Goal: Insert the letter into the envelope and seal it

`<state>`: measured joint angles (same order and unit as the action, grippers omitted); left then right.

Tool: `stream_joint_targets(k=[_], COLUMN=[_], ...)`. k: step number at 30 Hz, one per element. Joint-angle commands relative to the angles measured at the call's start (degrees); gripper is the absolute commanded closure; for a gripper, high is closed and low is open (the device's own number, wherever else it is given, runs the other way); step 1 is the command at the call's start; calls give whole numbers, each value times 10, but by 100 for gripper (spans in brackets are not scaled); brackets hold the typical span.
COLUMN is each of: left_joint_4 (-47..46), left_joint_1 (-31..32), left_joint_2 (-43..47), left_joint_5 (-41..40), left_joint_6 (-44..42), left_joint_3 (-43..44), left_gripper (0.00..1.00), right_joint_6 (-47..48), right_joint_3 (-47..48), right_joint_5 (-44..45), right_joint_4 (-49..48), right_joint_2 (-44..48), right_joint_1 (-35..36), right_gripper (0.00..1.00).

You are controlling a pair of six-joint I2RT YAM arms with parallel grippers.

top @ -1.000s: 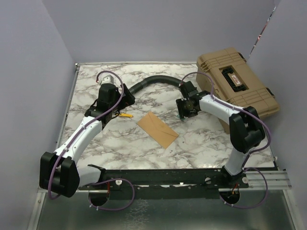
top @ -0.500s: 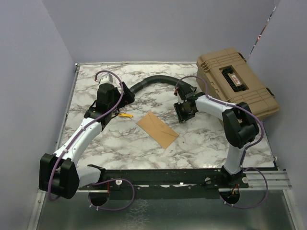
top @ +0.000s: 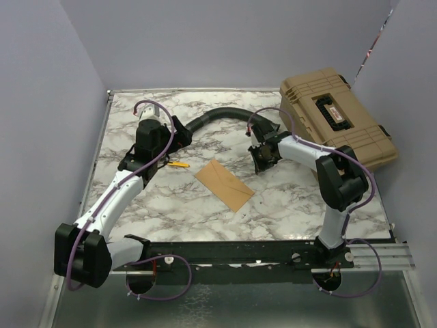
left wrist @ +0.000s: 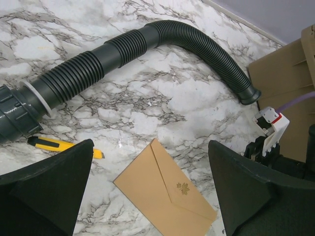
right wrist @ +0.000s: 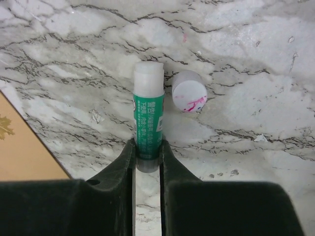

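**Right claw** (right wrist: pixel 147 146): jaws closed against both sides of the glue stick (right wrist: pixel 148 118), a green-and-white tube. Its lower end sits between the fingers and its pale end sticks out ahead of them.

**Cap** (right wrist: pixel 189 91): white with pink smears, loose on the tabletop (right wrist: pixel 256 59), just right of the stick's far end. Only the right wrist view shows the stick and the cap.

**Envelope** (left wrist: pixel 162 196): kraft-brown, lying flat with its flap side up and a small gold flower at the flap's point. It lies below and between the fingers of the left claw, and only its corner shows at the left edge of the right wrist view.

**Left claw** (left wrist: pixel 151 143): jaws wide apart, holding nothing.

**Hose** (left wrist: pixel 147 44): black and ribbed, curving ahead of the left claw.

**Knife** (left wrist: pixel 59 144): yellow, by the left claw's left finger.

**Case** (top: pixel 338 116): tan, seen whole only from above, beyond the right claw.
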<state>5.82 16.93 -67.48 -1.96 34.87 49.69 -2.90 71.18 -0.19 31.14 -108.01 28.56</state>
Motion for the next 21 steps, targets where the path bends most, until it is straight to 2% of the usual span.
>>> stream_joint_targets(k=[1, 6, 10, 15, 18, 21], left_joint_4=[-12, -30, -80, -217, -310, -353], left_joint_1=[-3, -2, -3, -3, -2, 0], left_joint_2=[19, 23, 32, 38, 25, 1], left_joint_5=[11, 56, 142, 270, 339, 379], left_joint_6=[-9, -14, -17, 28, 83, 123], left_joint_3=[-2, 1, -4, -20, -10, 18], left_gripper=[1, 1, 1, 1, 1, 1], right_joint_6=[11, 22, -13, -111, -187, -246], right_joint_3=[-17, -45, -64, -63, -45, -39], right_joint_5=[-13, -75, -164, -278, -364, -430], right_joint_4=[-23, -87, -166, -291, -360, -435], right_joint_2=[-2, 73, 167, 247, 261, 265], right_joint_1=[2, 2, 1, 2, 2, 3], right_gripper=[91, 96, 96, 96, 96, 96])
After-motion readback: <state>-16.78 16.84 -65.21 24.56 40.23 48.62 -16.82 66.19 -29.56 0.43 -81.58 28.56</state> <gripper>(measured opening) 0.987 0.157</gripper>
